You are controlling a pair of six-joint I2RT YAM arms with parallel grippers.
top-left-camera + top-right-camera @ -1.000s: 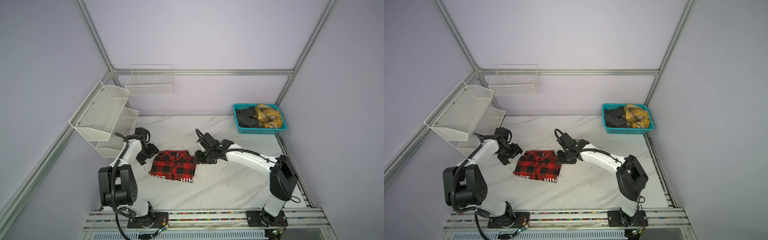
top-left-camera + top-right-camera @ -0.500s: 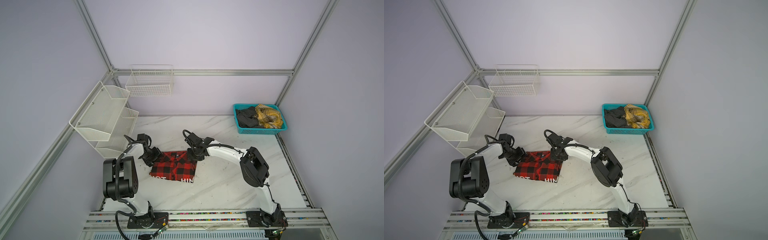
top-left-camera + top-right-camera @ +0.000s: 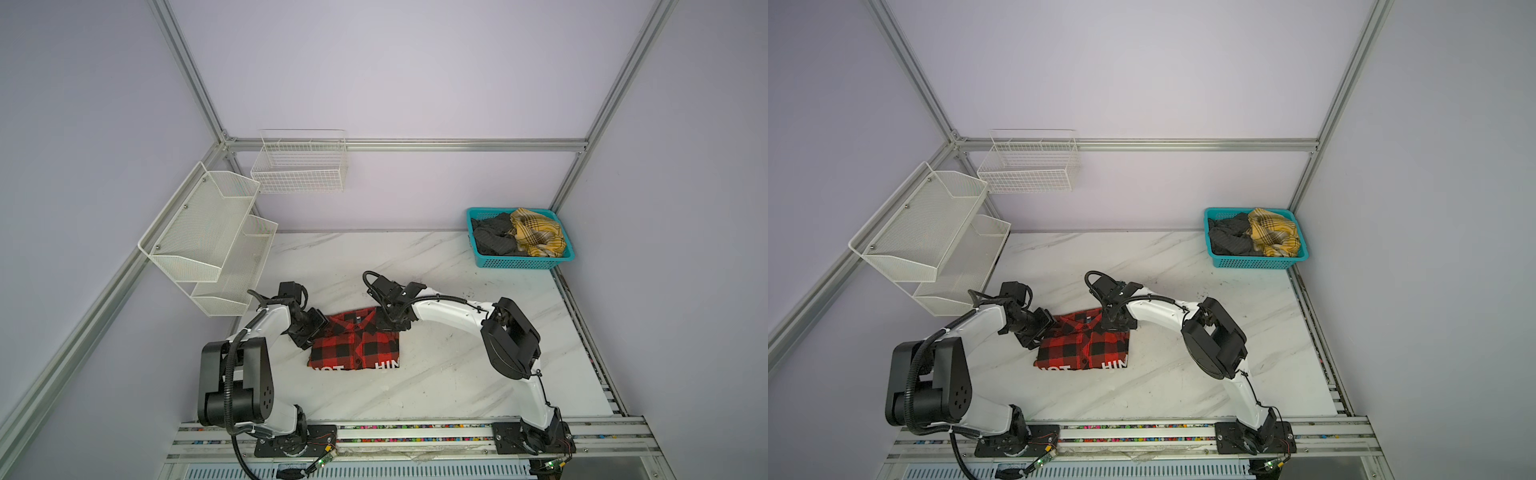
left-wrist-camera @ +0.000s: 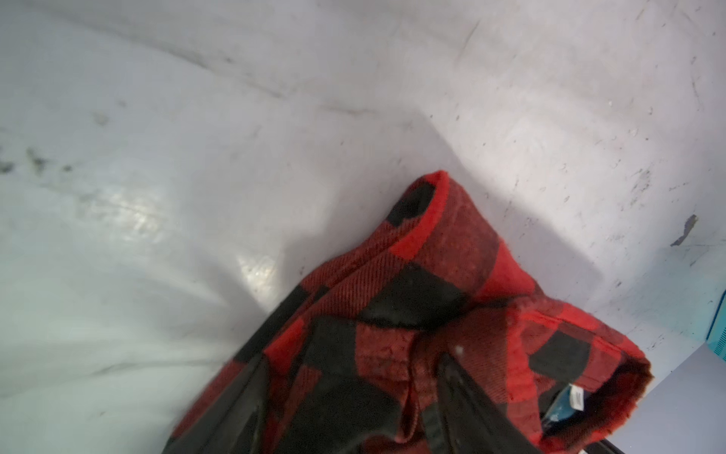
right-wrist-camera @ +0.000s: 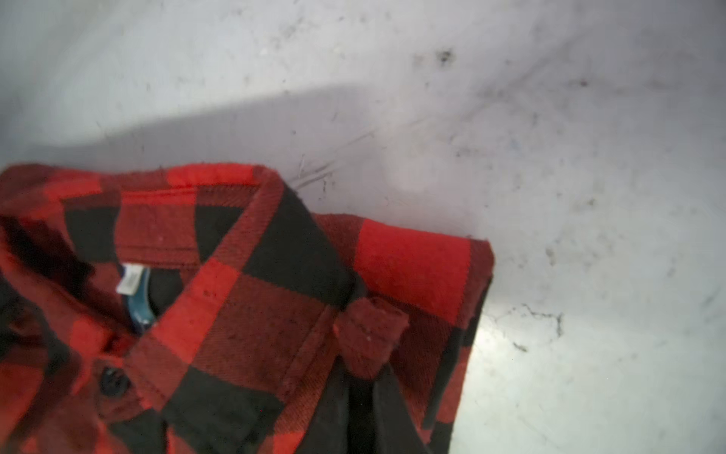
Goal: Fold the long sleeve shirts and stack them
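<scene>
Folded red-and-black flannel shirt, likely soft, light and floppy, lies on the marble surface, toward 9 o'clock of centre. The right pincer is clamped on its 1 o'clock shoulder. The left pincer, jaws apart, straddles the 10 o'clock shoulder; both seem sensible holds.

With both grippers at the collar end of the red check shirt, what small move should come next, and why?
Probably close the left gripper on its shoulder corner of the flannel shirt. Its jaws stand apart with cloth bunched between them, while the right gripper is shut on a pinch of the opposite corner; both need hold before lifting.
</scene>
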